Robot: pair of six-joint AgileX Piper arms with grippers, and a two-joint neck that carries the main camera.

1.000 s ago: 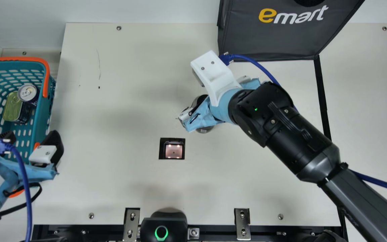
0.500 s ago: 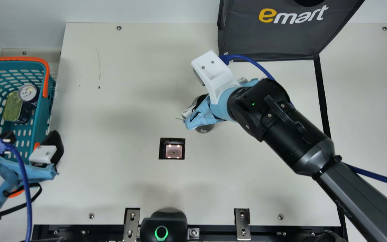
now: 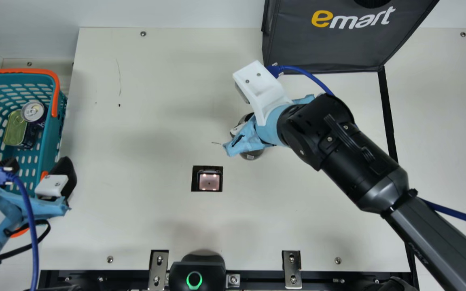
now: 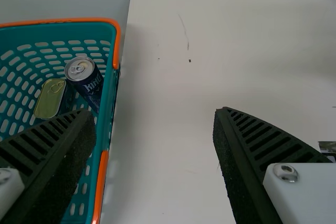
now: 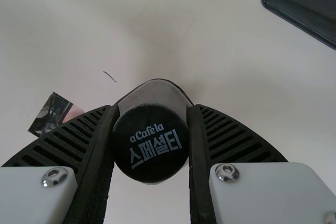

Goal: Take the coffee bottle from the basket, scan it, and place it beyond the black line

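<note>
The coffee bottle (image 3: pixel 252 154) stands on the table right of the scanner (image 3: pixel 209 180), mostly covered by my right gripper (image 3: pixel 244 135). In the right wrist view the black cap of the bottle (image 5: pixel 151 142) lies between both fingers of my right gripper (image 5: pixel 151 145), which press against its two sides. The teal basket (image 3: pixel 51 157) is at the far left, and my left gripper (image 3: pixel 41 171) stands open over its near right corner. The left wrist view has my left gripper (image 4: pixel 155 150) with a wide gap between its fingers. A black line (image 3: pixel 387 117) runs down the table's right part.
Inside the basket are a drink can (image 3: pixel 33 111) and a flat tin (image 3: pixel 15 129). A dark bag (image 3: pixel 326 48) stands at the back right. A black device with a green ring (image 3: pixel 196 270) sits at the front edge, near metal brackets (image 3: pixel 291 268).
My right gripper has shifted slightly to the right, and the bottle has moved a little right with it in the last half second. The left arm has stayed still.
</note>
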